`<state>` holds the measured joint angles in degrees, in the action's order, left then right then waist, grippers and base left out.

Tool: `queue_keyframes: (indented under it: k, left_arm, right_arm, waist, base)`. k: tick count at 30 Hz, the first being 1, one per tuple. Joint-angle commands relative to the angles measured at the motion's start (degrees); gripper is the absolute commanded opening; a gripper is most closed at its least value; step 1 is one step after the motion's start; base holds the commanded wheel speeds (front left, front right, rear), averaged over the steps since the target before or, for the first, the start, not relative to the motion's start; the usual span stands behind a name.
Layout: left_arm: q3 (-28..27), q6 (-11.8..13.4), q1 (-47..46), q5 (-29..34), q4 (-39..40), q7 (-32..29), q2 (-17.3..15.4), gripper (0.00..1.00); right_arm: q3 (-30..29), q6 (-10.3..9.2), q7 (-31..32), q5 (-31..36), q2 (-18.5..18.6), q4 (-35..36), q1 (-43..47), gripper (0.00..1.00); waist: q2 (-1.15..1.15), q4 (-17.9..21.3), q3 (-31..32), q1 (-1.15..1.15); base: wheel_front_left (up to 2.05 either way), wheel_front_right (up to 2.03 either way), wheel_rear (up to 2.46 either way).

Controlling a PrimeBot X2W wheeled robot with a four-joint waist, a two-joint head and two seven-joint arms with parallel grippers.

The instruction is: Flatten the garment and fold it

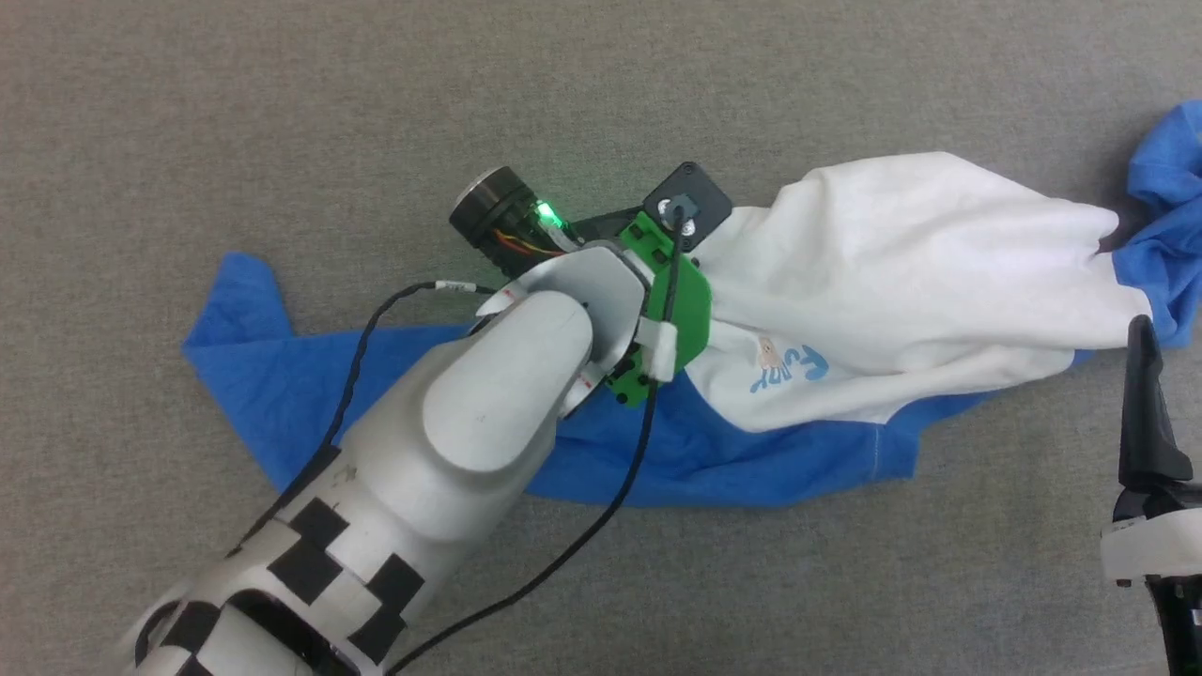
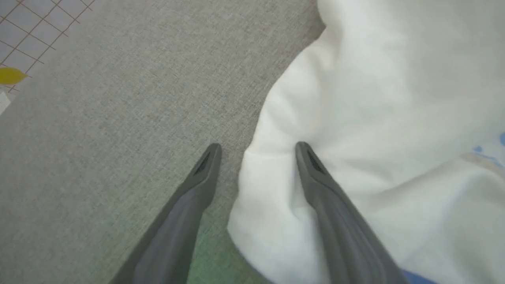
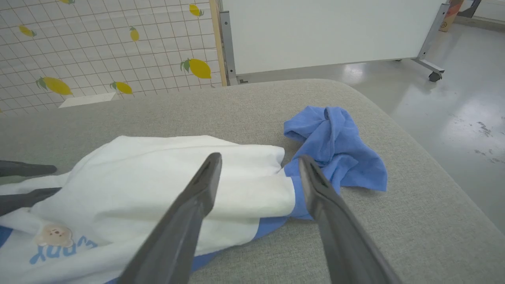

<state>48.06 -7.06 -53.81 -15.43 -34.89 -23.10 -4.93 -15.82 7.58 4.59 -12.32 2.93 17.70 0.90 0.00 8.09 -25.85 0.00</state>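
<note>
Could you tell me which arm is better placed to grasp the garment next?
Probably the left arm: its open jaws straddle the white edge of the garment; the right arm hangs farther back.

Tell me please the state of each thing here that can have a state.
garment: unfolded, crumpled; one blue sleeve balled up.
left gripper: open, astride the white cloth's edge, holding nothing.
right gripper: open, pointing at the garment, holding nothing.

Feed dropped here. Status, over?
Left gripper open at white edge of shirt. Right gripper open, empty, near blue sleeve. Shirt crumpled, unfolded, on grey fabric surface.
</note>
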Motion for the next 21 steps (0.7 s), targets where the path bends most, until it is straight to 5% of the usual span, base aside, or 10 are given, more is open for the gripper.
queue_keyframes:
  k: [1,6,11,21]
  left_arm:
    - [2.3,-0.4,-0.3,-0.7,-0.9,-0.9,-0.1,0.00]
    - [6.5,-0.4,-2.2,-4.7,0.0,0.9,-2.3,0.00]
    - [2.3,-0.1,-7.6,-7.8,3.0,4.1,-5.0,0.00]
    - [-6.9,6.5,-18.6,-5.0,6.0,10.4,-15.2,0.00]
  right_arm:
    - [0.2,-0.09,-0.2,-0.6,0.0,-0.2,-1.1,1.00]
    - [0.5,-0.09,-0.7,-1.6,0.0,-1.2,-1.7,1.00]
    - [0.3,-0.09,-1.1,-2.1,0.0,-1.7,-1.9,1.00]
    - [1.0,-0.09,-2.2,-2.9,0.0,-3.0,-3.0,1.00]
  waist:
    - [0.00,0.7,-0.8,0.00]
    - [0.00,0.8,-0.8,0.00]
    - [0.00,0.9,-0.4,0.00]
    - [0.00,4.1,-4.0,0.00]
  base:
    - [0.00,0.00,0.00]
    - [0.00,0.00,0.00]
    - [0.00,0.00,0.00]
    - [0.00,0.00,0.00]
